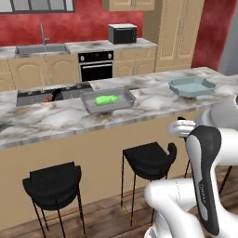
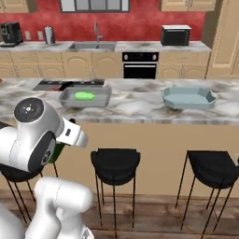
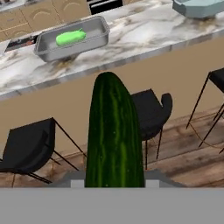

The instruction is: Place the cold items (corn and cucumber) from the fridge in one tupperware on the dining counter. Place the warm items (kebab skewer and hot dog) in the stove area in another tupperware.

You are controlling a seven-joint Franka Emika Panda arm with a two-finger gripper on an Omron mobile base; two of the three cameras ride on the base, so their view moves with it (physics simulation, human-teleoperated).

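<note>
A dark green cucumber [image 3: 114, 131] stands lengthwise in the middle of the hand view, and my gripper [image 1: 182, 124] is shut on it, out in front of the dining counter [image 1: 56, 123] and a little below its top. On that counter a grey tupperware [image 1: 124, 103] holds the light green corn [image 1: 106, 99]. Further right along the counter is a pale blue tupperware [image 1: 191, 87] with nothing in it. The same two tupperwares show as the grey tupperware [image 3: 98, 38] and the blue tupperware [image 3: 199, 9] in the hand view. The kebab skewer and hot dog are too small to make out by the cooktop [image 1: 51, 93].
Black bar stools [image 1: 148, 159] [image 1: 52, 183] stand along the front of the counter, under its edge. Behind it are the oven [image 1: 96, 66], the sink [image 1: 42, 49] and a microwave [image 1: 122, 33] on the back counter. My own arm [image 1: 204, 172] rises at the lower right.
</note>
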